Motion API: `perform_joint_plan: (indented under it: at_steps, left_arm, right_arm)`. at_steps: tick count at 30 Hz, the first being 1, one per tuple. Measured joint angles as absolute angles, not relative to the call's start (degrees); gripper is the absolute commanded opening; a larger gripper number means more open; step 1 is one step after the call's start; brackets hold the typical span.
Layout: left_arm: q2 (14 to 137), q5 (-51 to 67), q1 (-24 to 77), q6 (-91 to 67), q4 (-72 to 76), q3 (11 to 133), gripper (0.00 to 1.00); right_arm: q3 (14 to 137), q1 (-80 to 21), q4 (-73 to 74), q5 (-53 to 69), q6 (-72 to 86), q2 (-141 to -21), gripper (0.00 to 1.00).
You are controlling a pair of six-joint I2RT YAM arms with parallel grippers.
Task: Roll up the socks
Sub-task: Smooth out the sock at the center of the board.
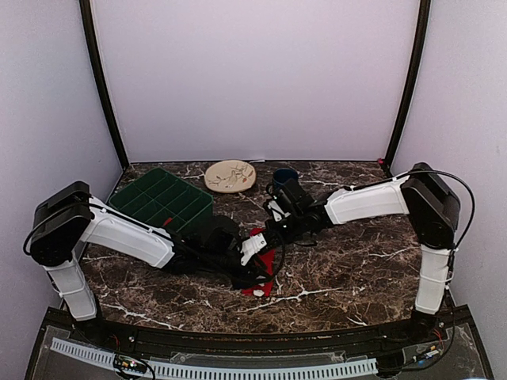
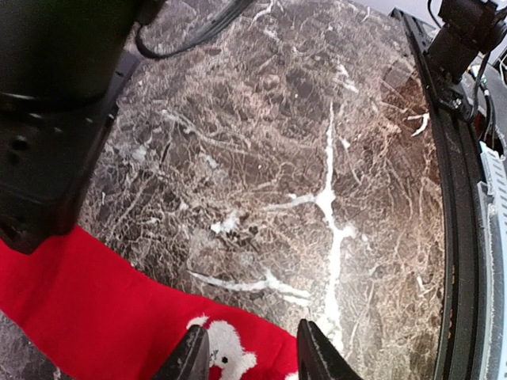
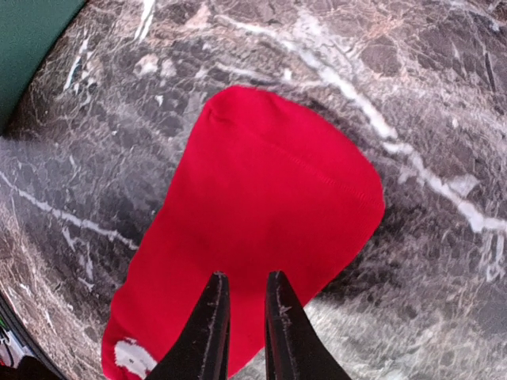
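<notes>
Right now the socks [image 1: 269, 255] lie flat on the marble table [image 1: 356, 269], about the middle and toward the near edge, with the red rounded end pointing far and the white patterned band [image 2: 230, 356] at the near end. Your left gripper [image 2: 252, 360] has its jaws fairly wide, one finger on either side of that band, and nothing is clamped. Your right gripper [image 3: 242, 328] hangs over the red body with its jaws narrow, and you cannot tell from the wrist view whether any cloth is nipped in the slit. By my reading the roll has not begun, since the fabric looks flat from end to end. To do it well, close on one end through all the layers and turn it over itself in short, tight turns. Have the other gripper pin the rest so it does not slide on the smooth stone. The two grippers sit close together, so mind they do not collide
</notes>
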State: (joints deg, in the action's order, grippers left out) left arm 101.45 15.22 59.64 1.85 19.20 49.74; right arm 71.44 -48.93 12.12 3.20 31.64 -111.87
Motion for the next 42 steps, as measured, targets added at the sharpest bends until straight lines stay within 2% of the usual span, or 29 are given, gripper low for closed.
perform_joint_plan:
  at_steps: [17, 27, 36, 42]
  left_arm:
    - [106.0, 13.6, 59.6, -0.8, 4.5, 57.6, 0.32]
    - [108.4, 15.2, 59.6, -2.7, 0.9, 59.5, 0.29]
    - [108.4, 15.3, 59.6, -3.9, 0.3, 60.1, 0.38]
    - [104.2, 13.8, 59.6, -5.0, 0.4, 60.0, 0.41]
  right_arm:
    - [74.9, -45.2, 11.4, 7.8, 29.0, -117.3, 0.17]
    - [78.2, -44.5, 11.7, 9.2, 27.6, -119.7, 0.17]
    - [78.6, -44.4, 11.8, 9.5, 26.3, -119.8, 0.2]
    - [78.5, -44.4, 12.4, 8.9, 24.3, -117.9, 0.23]
